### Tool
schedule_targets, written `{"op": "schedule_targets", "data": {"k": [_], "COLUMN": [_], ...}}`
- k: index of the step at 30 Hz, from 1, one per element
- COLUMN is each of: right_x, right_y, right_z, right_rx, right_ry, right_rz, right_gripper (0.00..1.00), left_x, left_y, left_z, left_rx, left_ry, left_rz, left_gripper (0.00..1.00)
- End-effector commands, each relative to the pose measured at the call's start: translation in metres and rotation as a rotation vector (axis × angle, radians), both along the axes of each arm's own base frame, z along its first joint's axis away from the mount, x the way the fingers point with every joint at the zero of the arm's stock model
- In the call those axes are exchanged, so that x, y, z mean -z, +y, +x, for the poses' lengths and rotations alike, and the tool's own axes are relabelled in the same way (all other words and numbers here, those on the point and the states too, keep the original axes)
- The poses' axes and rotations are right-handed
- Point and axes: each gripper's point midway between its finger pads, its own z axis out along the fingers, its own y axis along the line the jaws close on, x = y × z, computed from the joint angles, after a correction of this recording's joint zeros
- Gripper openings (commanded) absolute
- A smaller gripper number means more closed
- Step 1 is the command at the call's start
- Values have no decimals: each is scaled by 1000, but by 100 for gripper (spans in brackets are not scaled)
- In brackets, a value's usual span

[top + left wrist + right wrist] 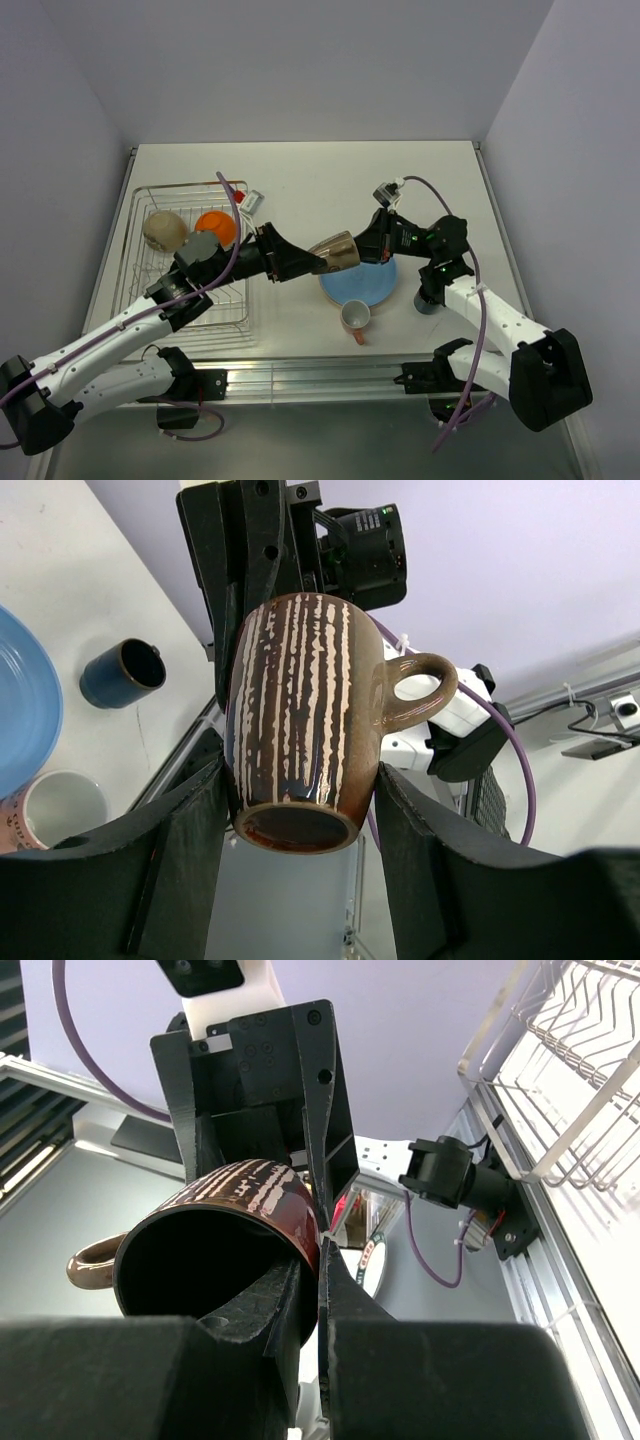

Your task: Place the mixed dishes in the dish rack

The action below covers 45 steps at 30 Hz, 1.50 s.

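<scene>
The dark brown striped mug (335, 250) hangs on its side in mid-air between my two grippers. My right gripper (362, 245) is shut on its rim, one finger inside and one outside (318, 1260). My left gripper (318, 262) straddles the mug's base (305, 710), and its fingers (200, 820) press against both sides. The wire dish rack (135, 215) stands at the left and holds the cream bowl (163, 230) and the orange bowl (215, 226). The blue plate (365, 285), pinkish-orange mug (355, 318) and dark blue mug (428, 300) sit on the table. The lilac and tan plates are out of view.
My left arm's wrist camera is above the rack's right side. The rack's edge shows in the right wrist view (560, 1070). The left wrist view shows the blue plate (15, 710), pinkish mug (55, 805) and dark blue mug (122, 673) below.
</scene>
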Motion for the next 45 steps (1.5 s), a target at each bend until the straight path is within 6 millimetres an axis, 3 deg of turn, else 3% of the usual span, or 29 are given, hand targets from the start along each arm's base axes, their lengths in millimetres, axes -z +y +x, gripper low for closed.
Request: {"op": "schedule_targets", "data": {"k": [1, 5, 7, 8, 14, 21, 22, 24, 25, 27, 29, 30, 31, 32, 33, 34, 36, 45], "right_x": [-7, -6, -6, -6, -5, 1, 3, 15, 22, 45, 68, 70, 77, 91, 85, 89, 86, 66], "right_y": [-1, -1, 0, 0, 1, -5, -8, -14, -17, -34, -54, -59, -66, -72, -76, -84, -90, -103], "right_z": [0, 1, 1, 1, 4, 10, 11, 20, 25, 44, 59, 62, 69, 69, 71, 79, 75, 63], "right_rx": [2, -3, -7, -6, -11, 27, 40, 85, 111, 202, 291, 319, 373, 402, 438, 505, 547, 608], "right_ry": [-35, -36, -37, -39, -38, -23, -23, 28, 12, 53, 143, 141, 107, 184, 151, 98, 73, -26], "right_rz": [32, 34, 35, 35, 33, 27, 23, -9, -32, -103, -167, -186, -228, -277, -301, -359, -414, -508], "right_gripper": [0, 3, 22, 38, 71, 80, 80, 81, 81, 81, 81, 81, 81, 81, 80, 80, 80, 80], "left_x": [-45, -46, -46, -45, -37, -26, -35, -22, -29, -13, -20, -7, -13, -9, 6, 5, 21, 33], "left_y": [5, 8, 8, 7, 7, 14, 17, 26, 33, 49, 70, 80, 96, 104, 114, 126, 142, 225], "left_z": [-5, -6, -7, -7, -6, 3, 5, 13, 18, 25, 34, 37, 49, 54, 57, 65, 74, 121], "left_rx": [-16, -18, -14, -14, -17, -90, -112, -174, -211, -280, -359, -391, -462, -494, -520, -568, -630, -953], "left_ry": [-103, -101, -103, -99, -82, -70, -93, -62, -83, -44, -62, -24, -35, -22, 25, 26, 78, 162], "left_rz": [-121, -146, -154, -151, -136, -38, -49, 33, 50, 145, 180, 245, 269, 303, 374, 400, 488, 778], "left_gripper": [0, 0, 0, 0, 0, 0, 0, 0, 0, 0, 0, 0, 0, 0, 0, 0, 0, 0]}}
